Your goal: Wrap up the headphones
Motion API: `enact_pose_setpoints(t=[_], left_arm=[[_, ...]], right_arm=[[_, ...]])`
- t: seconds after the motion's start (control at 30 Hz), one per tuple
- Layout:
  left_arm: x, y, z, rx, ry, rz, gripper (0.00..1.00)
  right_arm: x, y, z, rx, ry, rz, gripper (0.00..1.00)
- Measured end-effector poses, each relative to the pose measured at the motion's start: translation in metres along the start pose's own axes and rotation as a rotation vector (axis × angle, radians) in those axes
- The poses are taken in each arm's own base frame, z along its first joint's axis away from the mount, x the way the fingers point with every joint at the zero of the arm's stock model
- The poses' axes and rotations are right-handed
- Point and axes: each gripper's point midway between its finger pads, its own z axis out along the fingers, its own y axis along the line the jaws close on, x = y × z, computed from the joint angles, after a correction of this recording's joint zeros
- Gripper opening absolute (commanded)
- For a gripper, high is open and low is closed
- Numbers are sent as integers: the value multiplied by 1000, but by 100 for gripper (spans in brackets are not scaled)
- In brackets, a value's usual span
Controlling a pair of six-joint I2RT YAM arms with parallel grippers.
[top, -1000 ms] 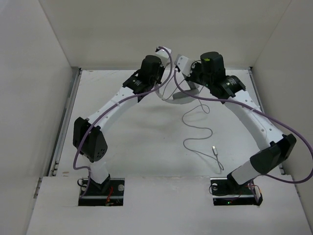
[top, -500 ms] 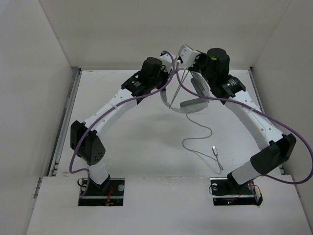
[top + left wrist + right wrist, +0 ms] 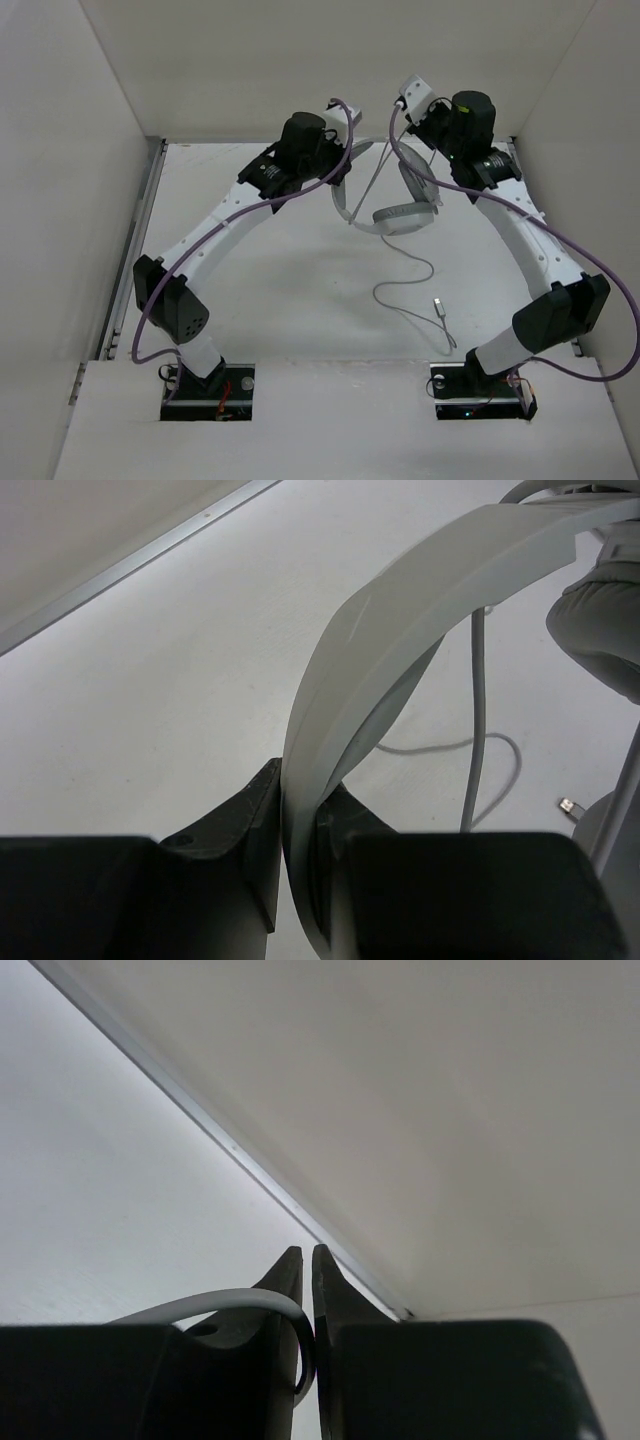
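1. Only the top view shows the headphones [image 3: 403,214] whole. They hang above the table [image 3: 270,290] between the two grippers, and one oval earcup [image 3: 405,216] is at the end away from the left gripper.
2. In the same view the cable [image 3: 405,270] drops from the earcup and loops on the table. Its plug [image 3: 440,302] lies well clear of both grippers, toward the arm bases.
3. Only the left wrist view shows the grip. The left gripper [image 3: 300,815] is clamped on the headband [image 3: 400,630], which stands edge-on between the jaws.
4. Long axis: the headband arcs up out of the left jaws, away and to their right.
5. In the right wrist view the right gripper [image 3: 307,1260] has its jaws nearly together, with a thin slit between them. A grey cable strand curls against one finger at the slit. We cannot tell whether it is pinched.
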Motion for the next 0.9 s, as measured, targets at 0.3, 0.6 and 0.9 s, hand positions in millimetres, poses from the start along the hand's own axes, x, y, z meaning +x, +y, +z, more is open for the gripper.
enact_pose_setpoints(t=[0.3,0.6,0.9], left_arm=[[-15,-29,-16,139,-17,-21,0],[-45,-47,-36,223,-66,-66,0],[-88,-51,-62,238,-155,-68,1]], right_arm=[[-18,12,7,-128,-114,260,15],[-28,40,3,-355,-187,579,15],[-26,105,-10,-695,-210,948,19]])
